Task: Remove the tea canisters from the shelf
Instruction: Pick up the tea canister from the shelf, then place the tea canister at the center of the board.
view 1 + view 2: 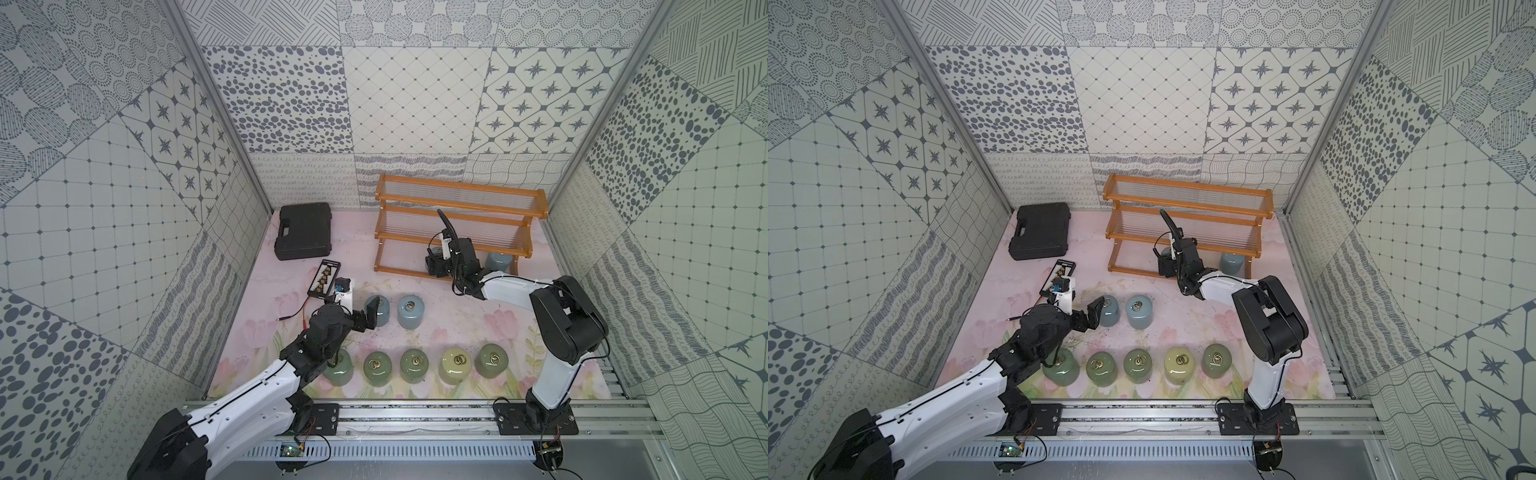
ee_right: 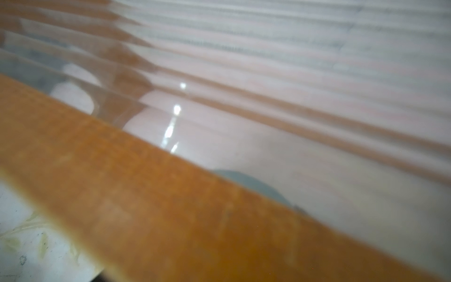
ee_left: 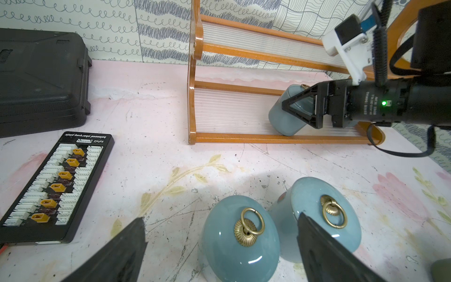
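Left arm fills the near corner in both top views, reaching fwd. Left tool has its jaws wide apart and grips nothing. A pale blue canister shows btwn its fingers in the left wrist view, upright, just beside a second blue canister, both mid-worktop.

Pink floral worktop carries everything. Shelf, 3 stepped tiers of orange wood w/ thin slats, stands at the back, right of centre. Right arm reaches to its lowest tier, where the right tool is clamped on a tilted blue canister. Near finger lies across its side, far finger hidden, canister's lower edge on the slats. An upright blue canister stands at the same tier's right end.

Black case lies shut at back left, well apart from the shelf.

Front row: 5 canisters upright in a line, 4 sage green canisters and 1 cream canister, fourth from left. Leftmost is partly under the left arm.

Charging board lies btwn the case and the blue pair.

Right wrist view is blurred: orange rail & slats close up.
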Tool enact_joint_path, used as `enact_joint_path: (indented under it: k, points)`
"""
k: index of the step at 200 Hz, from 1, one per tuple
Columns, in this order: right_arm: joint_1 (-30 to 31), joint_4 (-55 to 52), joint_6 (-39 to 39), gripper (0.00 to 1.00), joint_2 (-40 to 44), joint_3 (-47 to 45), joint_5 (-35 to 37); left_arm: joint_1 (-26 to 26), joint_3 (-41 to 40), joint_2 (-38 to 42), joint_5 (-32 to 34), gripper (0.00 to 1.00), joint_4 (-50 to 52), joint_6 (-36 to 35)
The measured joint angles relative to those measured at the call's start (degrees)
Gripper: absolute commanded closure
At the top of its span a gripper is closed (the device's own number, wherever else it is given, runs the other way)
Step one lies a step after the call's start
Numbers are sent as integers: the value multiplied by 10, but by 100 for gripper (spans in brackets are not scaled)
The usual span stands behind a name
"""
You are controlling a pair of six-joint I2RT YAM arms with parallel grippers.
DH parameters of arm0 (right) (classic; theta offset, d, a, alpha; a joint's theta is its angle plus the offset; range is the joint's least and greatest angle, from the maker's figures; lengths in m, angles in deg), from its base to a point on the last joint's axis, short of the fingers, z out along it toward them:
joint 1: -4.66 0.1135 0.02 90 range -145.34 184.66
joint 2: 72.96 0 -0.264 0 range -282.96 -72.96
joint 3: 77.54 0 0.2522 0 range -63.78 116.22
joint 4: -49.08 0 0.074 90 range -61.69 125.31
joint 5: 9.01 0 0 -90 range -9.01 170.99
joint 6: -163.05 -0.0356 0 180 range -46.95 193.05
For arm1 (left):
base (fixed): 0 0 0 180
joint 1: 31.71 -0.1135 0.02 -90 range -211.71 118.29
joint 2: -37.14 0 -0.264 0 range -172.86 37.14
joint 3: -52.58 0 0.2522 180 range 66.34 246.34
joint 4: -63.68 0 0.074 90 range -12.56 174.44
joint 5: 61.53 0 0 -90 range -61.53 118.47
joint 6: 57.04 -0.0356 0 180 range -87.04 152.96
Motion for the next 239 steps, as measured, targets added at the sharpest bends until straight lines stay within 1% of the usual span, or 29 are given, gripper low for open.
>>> enact_joint_path:
  k: [64, 126, 153, 239]
  points:
    - [10, -31, 2, 30, 87, -75, -11, 0, 0, -2, 0, 0, 1, 3]
    - [44, -47, 4, 30, 160, -151, 4, 0, 0, -12, 0, 0, 2, 5]
    - [52, -52, 3, 30, 174, -172, 10, 0, 0, -14, 0, 0, 2, 5]
    - [80, -54, 0, 30, 179, -203, 35, 0, 2, -21, -1, 0, 2, 9]
